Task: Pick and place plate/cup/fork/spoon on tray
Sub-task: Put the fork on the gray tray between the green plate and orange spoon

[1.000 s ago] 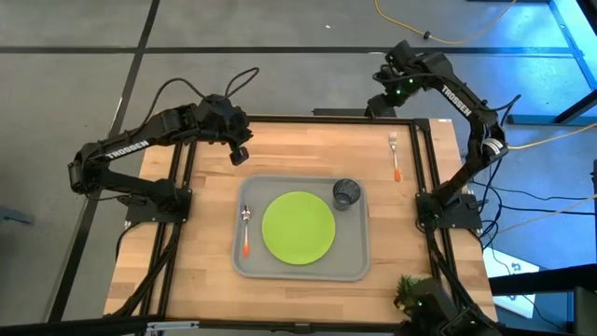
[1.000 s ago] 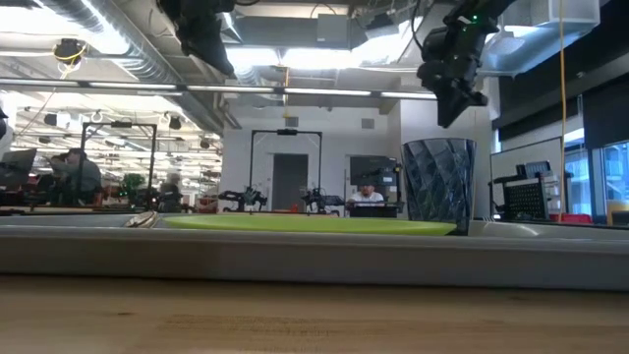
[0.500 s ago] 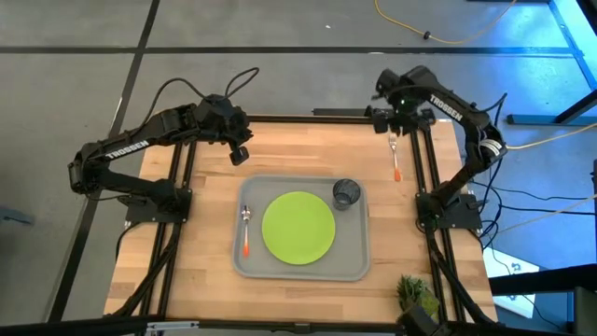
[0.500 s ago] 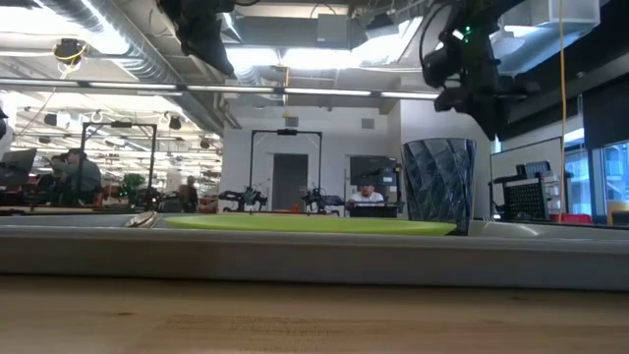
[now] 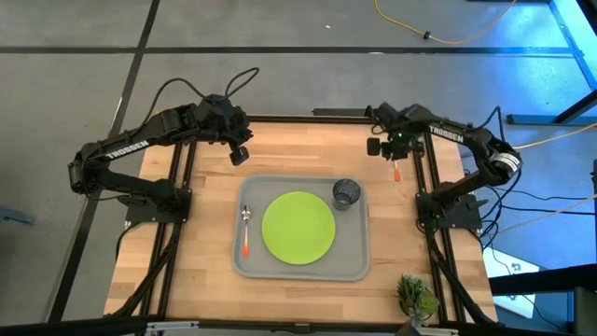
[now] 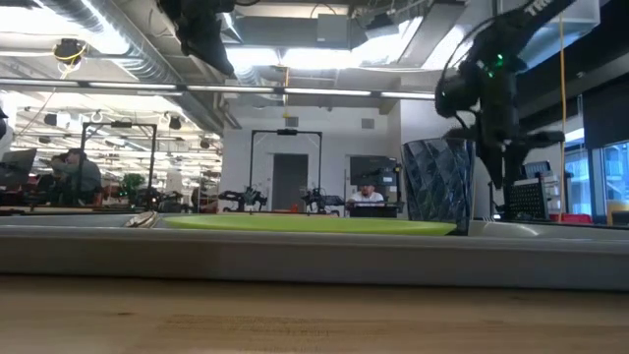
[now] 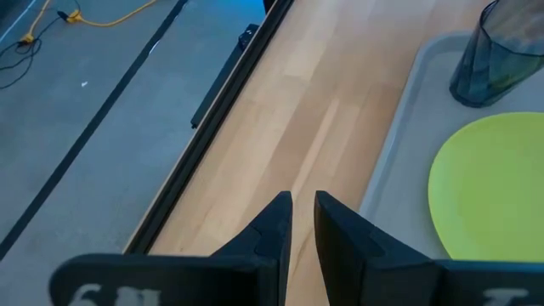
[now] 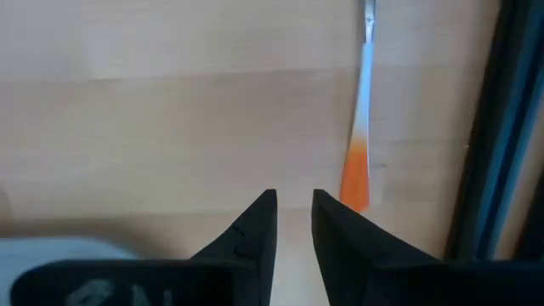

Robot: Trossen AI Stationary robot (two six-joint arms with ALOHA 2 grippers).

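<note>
The right gripper [image 5: 392, 155] had dropped over the fork [image 5: 396, 171] at the counter's far right edge, jaws nearly closed, empty. The left gripper [image 5: 240, 155] stayed hovering, jaws nearly closed.

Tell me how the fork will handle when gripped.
The fork lies flat on the table, so pinching its thin handle will probably be awkward. Its smooth metal may slip or pivot. It looks stiff and light. The right gripper is above it.
</note>
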